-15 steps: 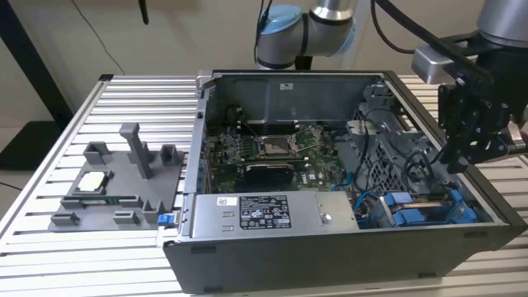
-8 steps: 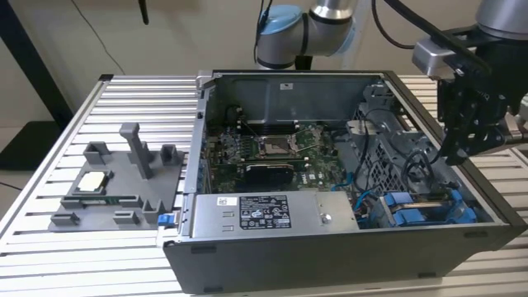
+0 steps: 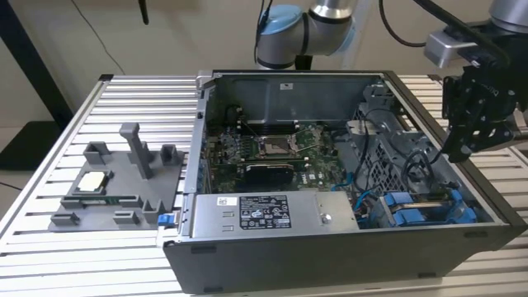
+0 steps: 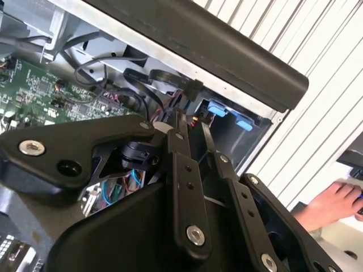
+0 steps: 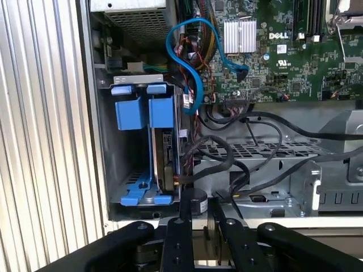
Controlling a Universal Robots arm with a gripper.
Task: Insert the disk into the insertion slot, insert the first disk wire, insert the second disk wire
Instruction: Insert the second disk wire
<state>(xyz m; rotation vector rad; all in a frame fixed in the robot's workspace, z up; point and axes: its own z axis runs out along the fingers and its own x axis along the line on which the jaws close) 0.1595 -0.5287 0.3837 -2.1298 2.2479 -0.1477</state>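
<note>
Standing on a worktable (image 3: 132,99) of ribbed aluminium slats, the open computer case (image 3: 330,260) has a pale wall behind it and a dark cable hanging down that wall; a grey fixture tray (image 3: 115,185) lies on the slats at the exterior view's left; the disk (image 5: 164,153), in its blue carrier, sits edge-up inside the insertion slot (image 5: 113,141) at the case's corner; a blue cable (image 5: 193,62) loops just beside it over the green motherboard (image 3: 272,148); the gripper (image 3: 472,143) hangs above the case's wall at the exterior view's right, fingers (image 5: 186,207) nearly pressed together on nothing; a person's hand (image 4: 329,207) rests beyond the table.
</note>
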